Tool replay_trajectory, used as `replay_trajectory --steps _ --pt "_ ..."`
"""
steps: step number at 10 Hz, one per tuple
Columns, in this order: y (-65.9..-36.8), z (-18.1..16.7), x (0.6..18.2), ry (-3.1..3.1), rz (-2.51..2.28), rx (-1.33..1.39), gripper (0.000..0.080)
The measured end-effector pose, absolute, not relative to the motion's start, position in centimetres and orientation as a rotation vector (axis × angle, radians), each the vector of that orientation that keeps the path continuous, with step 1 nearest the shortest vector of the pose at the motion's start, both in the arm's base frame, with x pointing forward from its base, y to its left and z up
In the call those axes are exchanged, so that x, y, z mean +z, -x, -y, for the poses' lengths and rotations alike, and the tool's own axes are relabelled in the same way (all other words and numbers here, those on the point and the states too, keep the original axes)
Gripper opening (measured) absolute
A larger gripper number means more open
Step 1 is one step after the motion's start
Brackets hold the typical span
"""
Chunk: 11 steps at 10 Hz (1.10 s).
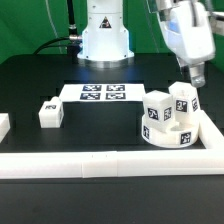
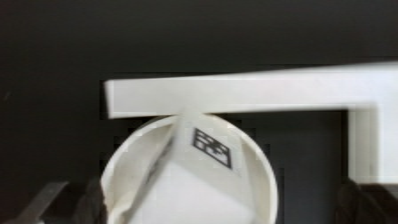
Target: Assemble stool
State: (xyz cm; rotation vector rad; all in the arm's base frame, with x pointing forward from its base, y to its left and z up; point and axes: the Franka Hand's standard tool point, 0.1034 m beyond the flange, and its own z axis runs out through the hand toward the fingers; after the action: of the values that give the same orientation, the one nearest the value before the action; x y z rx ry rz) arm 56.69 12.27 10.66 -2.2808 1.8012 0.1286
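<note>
Pincer (image 1: pixel 190 79) is spread and not pinching anything. In the wrist view my fingers (image 2: pixel 54 203) sit wide apart in the lower corners, with dark gaps between them and the white tagged part (image 2: pixel 187 165) in the middle. That frame is blurred, so I can't tell whether the part is a leg top or the seat.

Exterior view:
- Seat (image 1: pixel 165 137) lies flat on the black bench (image 1: pixel 30 80), toward the exterior view's right. It's tucked into the corner made by the front rail (image 1: pixel 100 163) and the side rail (image 1: pixel 212 128).
- Two legs stand upright on the seat: the near leg (image 1: pixel 156 112) and the far leg (image 1: pixel 183 100), close together with tags facing out.
- My pincer hangs right over the far leg, tips at its top. I can't tell whether they touch it.
- Loose leg (image 1: pixel 49 113) is on the bench toward the exterior view's left, well apart from the seat.
- Another white piece (image 1: pixel 3 123) sits at the left edge, cut off by the frame, so I can't identify it.
- Marker board (image 1: pixel 103 93) lies flat mid-bench, between the loose leg and the seat and further back, in front of my base (image 1: pixel 105 40).

The wrist view also shows a white rail (image 2: pixel 249 95) crossing just beyond the tagged part.
</note>
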Motion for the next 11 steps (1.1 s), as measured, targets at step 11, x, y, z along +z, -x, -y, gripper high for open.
replay_trajectory --steps 11 --pt "-57.9 -12.6 10.5 2.994 -0.356 -0.295 0.0649"
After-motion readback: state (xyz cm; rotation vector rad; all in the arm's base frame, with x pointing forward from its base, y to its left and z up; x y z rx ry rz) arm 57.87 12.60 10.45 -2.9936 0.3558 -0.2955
